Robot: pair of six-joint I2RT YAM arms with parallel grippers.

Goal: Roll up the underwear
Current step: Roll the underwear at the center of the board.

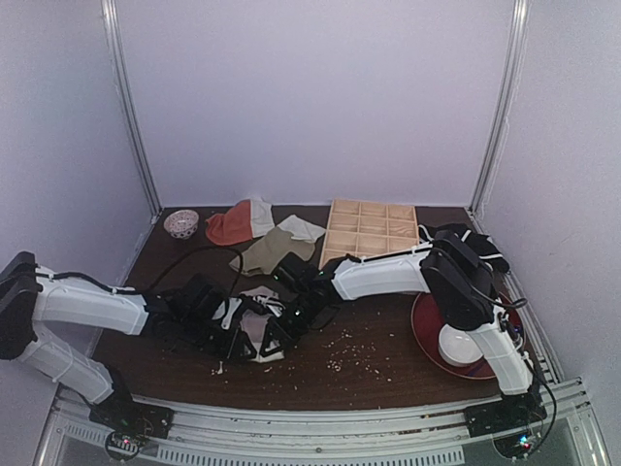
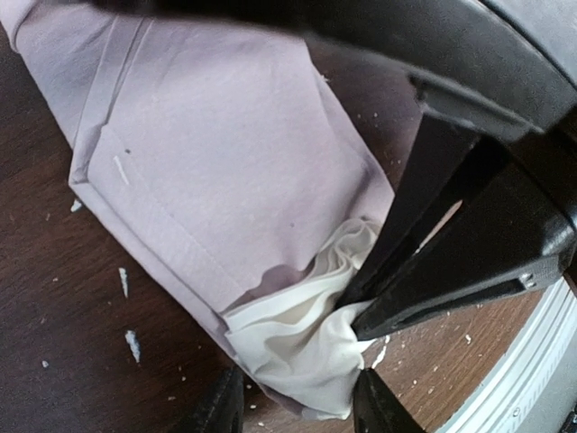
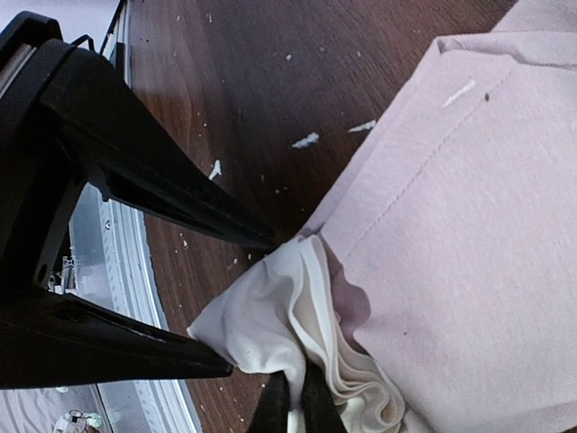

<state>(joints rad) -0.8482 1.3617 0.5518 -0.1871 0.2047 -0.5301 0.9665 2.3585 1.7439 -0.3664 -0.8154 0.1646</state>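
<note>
- The dusty mauve-pink soft fabric underwear (image 2: 225, 162) lies on the dark brown wooden table (image 1: 388, 374). In the top view it is at about 8 o'clock from the table's middle, between the two grippers and largely hidden by them.
- Its wide white waistband (image 3: 261, 325) is bunched into folds at one end, and the mauve cloth lies flat and folded beyond it.
- The right gripper (image 3: 293, 406) has its fingers pressed together on the bunched waistband, pinching it.
- The left gripper (image 2: 297, 410) has its fingers spread, one on each side of the same white bunch, with the tips at the cloth.
- At 12 o'clock sits a pale wooden tray of square compartments (image 1: 369, 231).
- Towards 11 o'clock lie an olive-green cloth (image 1: 272, 250) and an orange-red and white cloth (image 1: 238, 223).
- At 10 o'clock stands a small patterned bowl (image 1: 180, 223).
- At 4 o'clock a dark red round plate (image 1: 422, 340) holds a white bowl (image 1: 458, 345).
- Pale crumbs (image 1: 349, 354) lie scattered at 6 o'clock.
</note>
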